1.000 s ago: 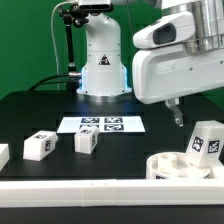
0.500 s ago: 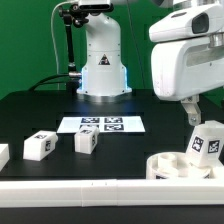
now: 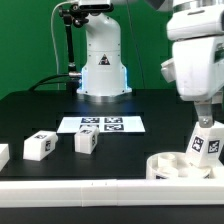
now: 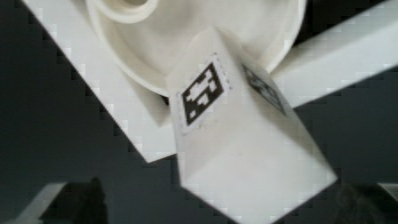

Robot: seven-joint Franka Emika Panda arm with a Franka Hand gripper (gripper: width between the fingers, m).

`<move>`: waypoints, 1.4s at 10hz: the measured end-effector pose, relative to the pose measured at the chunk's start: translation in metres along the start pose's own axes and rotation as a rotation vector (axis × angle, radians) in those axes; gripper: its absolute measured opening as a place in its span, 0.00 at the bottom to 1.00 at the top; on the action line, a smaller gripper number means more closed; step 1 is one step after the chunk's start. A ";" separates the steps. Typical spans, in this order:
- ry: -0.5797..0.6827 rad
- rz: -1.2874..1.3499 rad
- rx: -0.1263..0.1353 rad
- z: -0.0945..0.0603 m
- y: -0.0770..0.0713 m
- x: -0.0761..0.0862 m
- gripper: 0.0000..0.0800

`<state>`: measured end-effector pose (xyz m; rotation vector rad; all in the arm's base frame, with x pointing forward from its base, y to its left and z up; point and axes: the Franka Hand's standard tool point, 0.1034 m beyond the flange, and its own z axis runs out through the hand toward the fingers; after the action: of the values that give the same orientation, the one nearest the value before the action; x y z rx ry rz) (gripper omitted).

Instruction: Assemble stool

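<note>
Gripper (image 3: 204, 120) empty, jaws spread wide, directly above the standing leg (image 3: 206, 143).
From the exterior view's left: one loose leg (image 3: 40, 146) and another loose leg (image 3: 87, 141) lie on the table (image 3: 30, 115), well apart from the work, with the marker board (image 3: 100, 125) behind them. The seat (image 3: 168, 166) lies at the right, beside the front rail (image 3: 90, 190). The leg rises from the seat with its long axis near vertical, leaning slightly. Nothing blocks a straight descent. Whether the leg sits fully in its socket cannot be told.

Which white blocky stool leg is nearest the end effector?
The upright white plastic leg at the round white seat, exterior view's right, just below the end effector; the other legs sit toward that view's left.
</note>
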<state>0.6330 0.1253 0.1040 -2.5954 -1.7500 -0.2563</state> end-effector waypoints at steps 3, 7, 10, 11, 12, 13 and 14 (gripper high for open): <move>-0.031 -0.266 -0.011 0.002 -0.002 0.001 0.81; -0.047 -0.458 -0.012 0.003 0.001 -0.005 0.81; -0.063 -0.626 -0.004 0.017 -0.002 -0.010 0.81; -0.064 -0.625 0.001 0.019 -0.003 -0.011 0.81; -0.065 -0.624 0.005 0.021 -0.003 -0.012 0.81; -0.066 -0.623 0.007 0.022 -0.004 -0.013 0.63; -0.066 -0.621 0.008 0.023 -0.004 -0.014 0.63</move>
<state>0.6276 0.1155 0.0790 -1.9938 -2.5236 -0.1567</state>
